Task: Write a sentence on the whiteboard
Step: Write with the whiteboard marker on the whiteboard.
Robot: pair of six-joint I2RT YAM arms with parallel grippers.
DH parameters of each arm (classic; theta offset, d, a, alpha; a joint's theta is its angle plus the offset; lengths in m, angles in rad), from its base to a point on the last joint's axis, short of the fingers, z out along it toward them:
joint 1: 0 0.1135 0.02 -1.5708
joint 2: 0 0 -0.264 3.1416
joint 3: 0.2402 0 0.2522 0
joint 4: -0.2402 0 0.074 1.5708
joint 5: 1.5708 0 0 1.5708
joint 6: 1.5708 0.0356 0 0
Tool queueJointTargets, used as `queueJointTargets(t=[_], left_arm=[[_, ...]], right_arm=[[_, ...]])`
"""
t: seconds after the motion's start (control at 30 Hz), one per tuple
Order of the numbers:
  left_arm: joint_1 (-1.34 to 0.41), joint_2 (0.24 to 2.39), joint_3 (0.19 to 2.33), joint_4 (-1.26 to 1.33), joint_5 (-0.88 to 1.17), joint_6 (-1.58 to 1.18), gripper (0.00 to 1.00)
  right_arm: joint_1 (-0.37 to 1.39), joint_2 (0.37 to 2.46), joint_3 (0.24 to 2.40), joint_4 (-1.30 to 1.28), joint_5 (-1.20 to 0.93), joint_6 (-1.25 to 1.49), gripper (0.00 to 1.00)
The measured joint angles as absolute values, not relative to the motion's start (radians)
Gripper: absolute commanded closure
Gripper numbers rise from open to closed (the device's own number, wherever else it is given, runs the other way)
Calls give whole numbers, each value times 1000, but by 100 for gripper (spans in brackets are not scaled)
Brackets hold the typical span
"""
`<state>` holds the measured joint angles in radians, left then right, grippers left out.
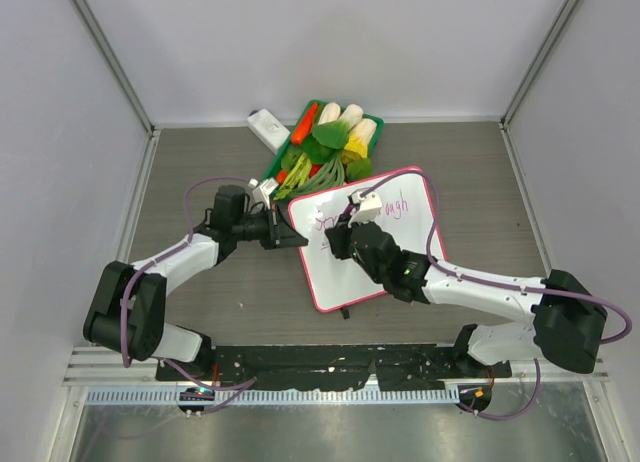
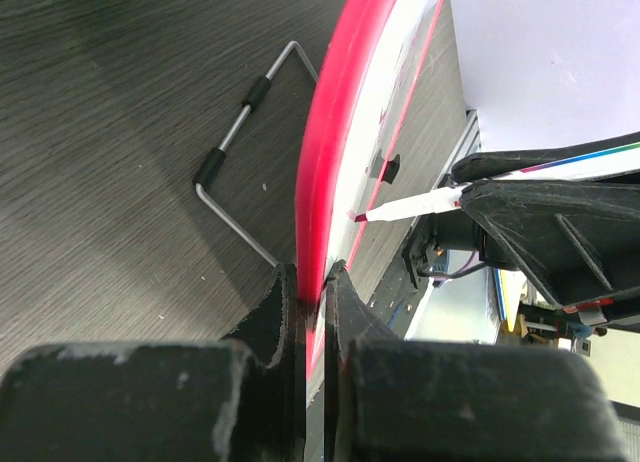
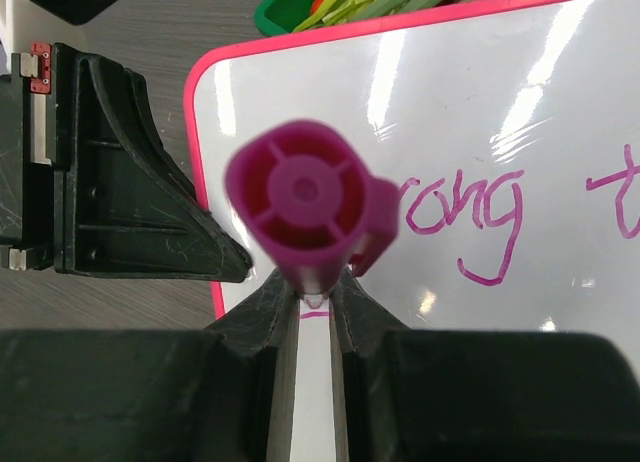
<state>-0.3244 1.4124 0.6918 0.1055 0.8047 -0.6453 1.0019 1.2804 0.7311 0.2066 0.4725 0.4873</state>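
Note:
The whiteboard (image 1: 345,277), white with a pink-red rim, lies tilted at the table's middle. My left gripper (image 1: 298,240) is shut on its left rim; the left wrist view shows the red edge (image 2: 325,162) pinched between the two fingers (image 2: 313,274). My right gripper (image 1: 338,237) hovers over the board's left part, shut on a magenta marker (image 3: 305,207) that stands upright with its tip (image 2: 362,217) at the surface. The sentence (image 3: 470,217) shows as magenta letters "rong" and a "t" in the right wrist view, and its start is hidden by the marker.
A green basket (image 1: 372,122) full of toy vegetables stands just behind the board, touching its far edge. A small white block (image 1: 268,129) lies left of the basket. A wire stand (image 2: 240,152) sticks out from behind the board.

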Motion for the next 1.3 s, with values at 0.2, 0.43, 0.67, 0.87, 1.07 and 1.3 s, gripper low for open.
queueJointTargets(t=[0.2,0.43,0.67,0.87,1.07,1.3], left_arm=[[-325,1412,696,99,805,-644,100],[-325,1412,696,94,804,-642,100],[-325,1412,696,92,804,-641,100],[-325,1412,696,92,805,-641,100],[-325,1412,696,92,804,-640,100],[-325,1412,696,92,805,-638,100]], right_arm=[[1002,1266,720,190,461,505,98],[1002,1243,689,182,439,525,99],[1002,1228,667,178,423,538,98],[1002,1223,667,170,425,542,98],[1002,1219,667,159,436,541,99],[1002,1208,667,140,463,536,99]])
